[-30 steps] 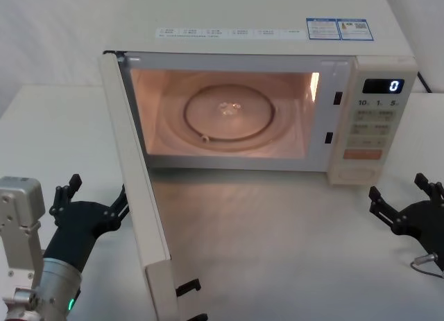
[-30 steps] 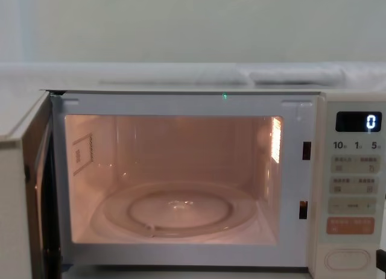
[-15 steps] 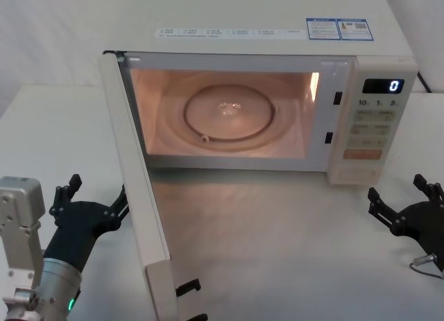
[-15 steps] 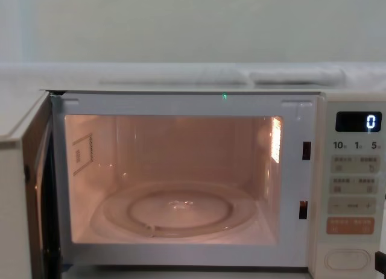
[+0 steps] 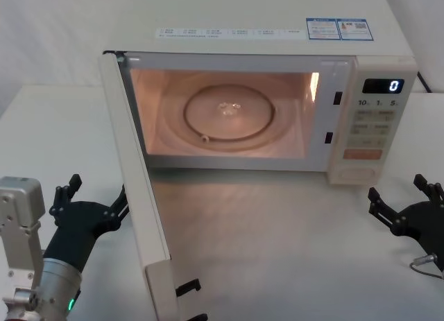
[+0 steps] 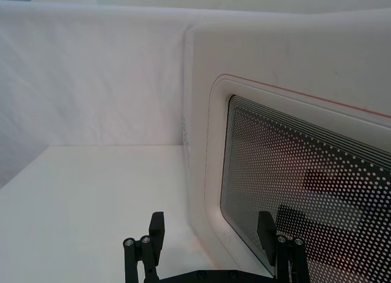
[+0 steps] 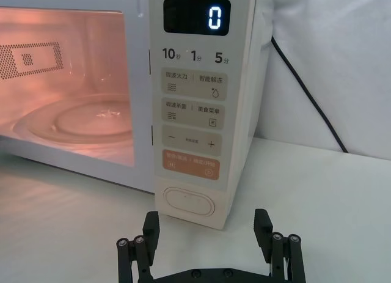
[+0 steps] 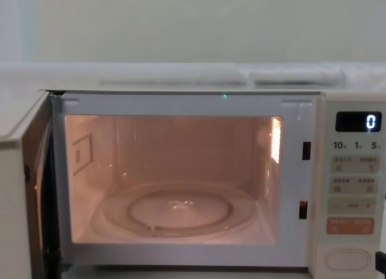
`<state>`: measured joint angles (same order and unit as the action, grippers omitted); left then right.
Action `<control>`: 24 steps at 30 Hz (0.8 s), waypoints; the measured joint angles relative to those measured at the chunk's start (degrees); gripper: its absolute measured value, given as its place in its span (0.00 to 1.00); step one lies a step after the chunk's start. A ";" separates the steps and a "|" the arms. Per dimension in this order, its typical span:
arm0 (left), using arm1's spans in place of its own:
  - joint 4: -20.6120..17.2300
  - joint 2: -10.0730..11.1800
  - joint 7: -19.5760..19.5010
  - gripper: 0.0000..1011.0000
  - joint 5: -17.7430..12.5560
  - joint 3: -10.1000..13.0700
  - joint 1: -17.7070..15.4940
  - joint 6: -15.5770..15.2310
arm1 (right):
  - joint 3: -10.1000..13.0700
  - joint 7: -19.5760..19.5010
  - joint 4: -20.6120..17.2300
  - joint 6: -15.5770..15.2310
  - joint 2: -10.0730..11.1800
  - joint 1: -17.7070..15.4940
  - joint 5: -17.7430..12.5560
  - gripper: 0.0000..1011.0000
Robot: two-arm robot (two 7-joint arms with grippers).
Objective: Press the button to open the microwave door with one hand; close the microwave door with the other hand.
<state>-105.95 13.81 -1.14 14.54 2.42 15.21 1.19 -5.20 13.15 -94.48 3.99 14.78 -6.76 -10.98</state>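
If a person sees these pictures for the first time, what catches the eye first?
The microwave door stands wide open at the left, showing the lit cavity with its glass turntable. The left pincer waits open outside the door; the right pincer, also open, faces the button.

Black pronged left tool point(image 5: 90, 200), silver wrist, apparently green light.

Head view: looked down from above and in front at the microwave point(image 5: 263, 106) on the desk point(image 5: 277, 238). Chest view: lower, close, faced straight into the lit cavity point(image 8: 175, 176). Left wrist view: very near the door point(image 6: 293, 167), aimed along its outer face. Right wrist view: low over the desk, close to the control panel point(image 7: 195, 106). Panel and cavity shared with head and chest views.
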 joint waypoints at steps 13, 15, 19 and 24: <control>0.00 0.00 0.00 0.99 0.00 0.00 0.00 0.00 | 0.00 -0.01 0.00 0.00 0.00 0.00 0.00 0.99; 0.00 0.00 0.00 0.99 0.00 0.00 0.00 0.00 | 0.00 -0.01 0.00 0.00 0.00 0.00 0.00 0.99; 0.00 0.00 0.00 0.99 0.00 0.00 0.00 0.00 | 0.00 -0.01 0.00 0.00 0.00 0.00 0.00 0.99; 0.00 0.00 0.00 0.99 0.00 0.00 0.00 0.00 | 0.00 -0.01 0.00 0.00 0.00 0.00 0.00 0.99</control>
<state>-105.95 13.81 -1.14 14.54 2.41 15.21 1.19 -5.20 13.14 -94.48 3.99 14.77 -6.76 -10.98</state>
